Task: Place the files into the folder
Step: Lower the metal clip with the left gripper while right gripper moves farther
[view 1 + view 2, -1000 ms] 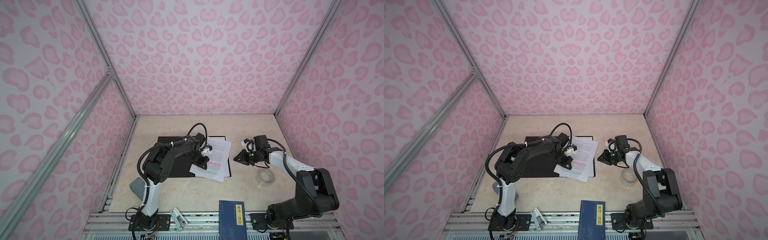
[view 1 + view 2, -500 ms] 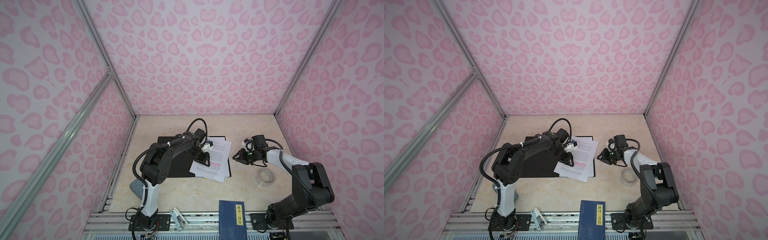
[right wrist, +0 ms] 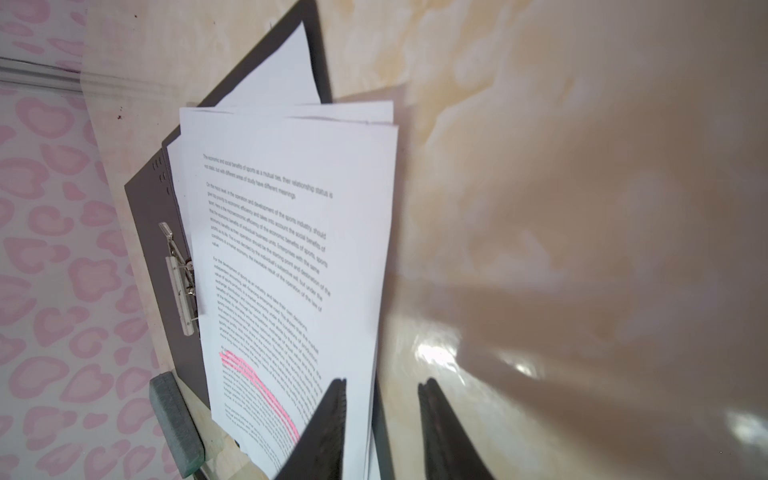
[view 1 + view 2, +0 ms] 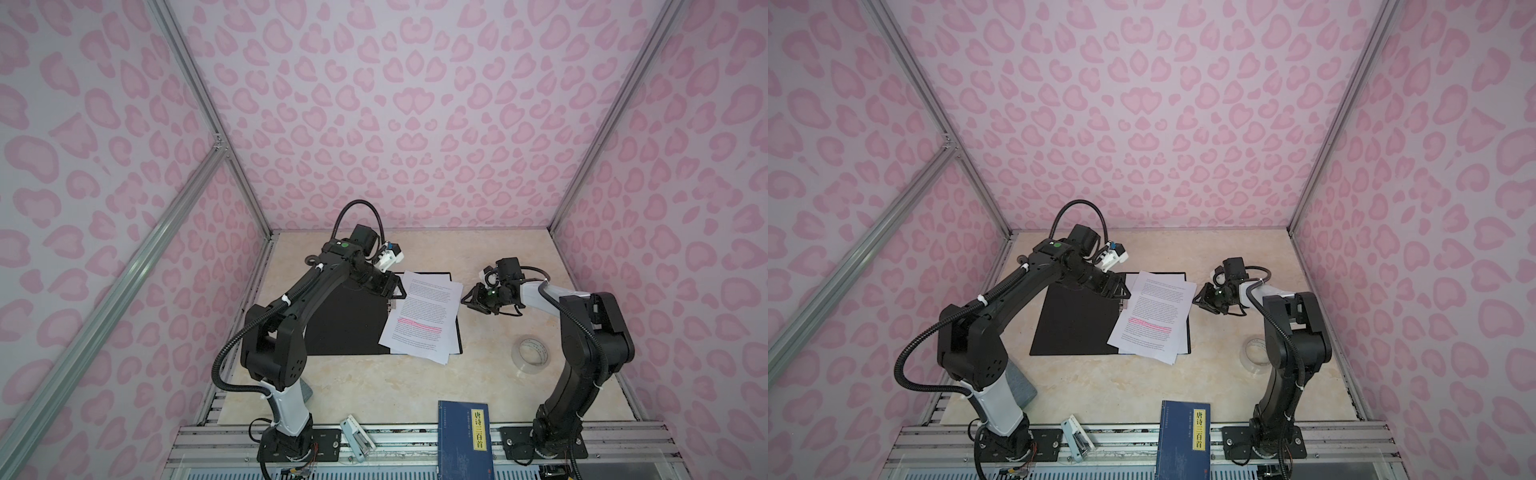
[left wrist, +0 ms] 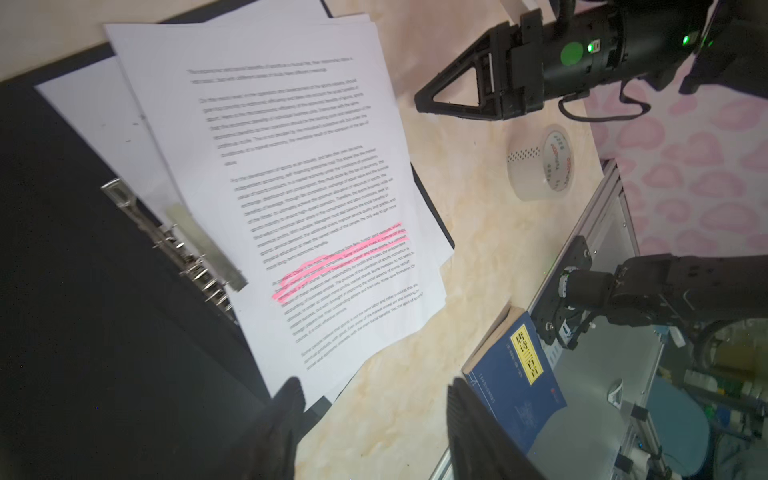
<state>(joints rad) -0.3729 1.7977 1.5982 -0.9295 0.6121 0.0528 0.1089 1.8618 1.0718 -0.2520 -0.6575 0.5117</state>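
Files are matt paper, folder matt black, its clip shiny metal.

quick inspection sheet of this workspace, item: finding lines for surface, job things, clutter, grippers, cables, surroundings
surface: beige marbled tabletop, flat
job's things: folder open, black inside up; files fanned loosely on its right half, overhanging the near edge
clutter: tape roll; blue book at front edge; grey block
grippers: left gripper open, empty, at the files' far left edge; right gripper open, empty, at their right edge
cables: black hose arcs up behind the left gripper; none on the files
surroundings: pink heart-print walls, aluminium frame
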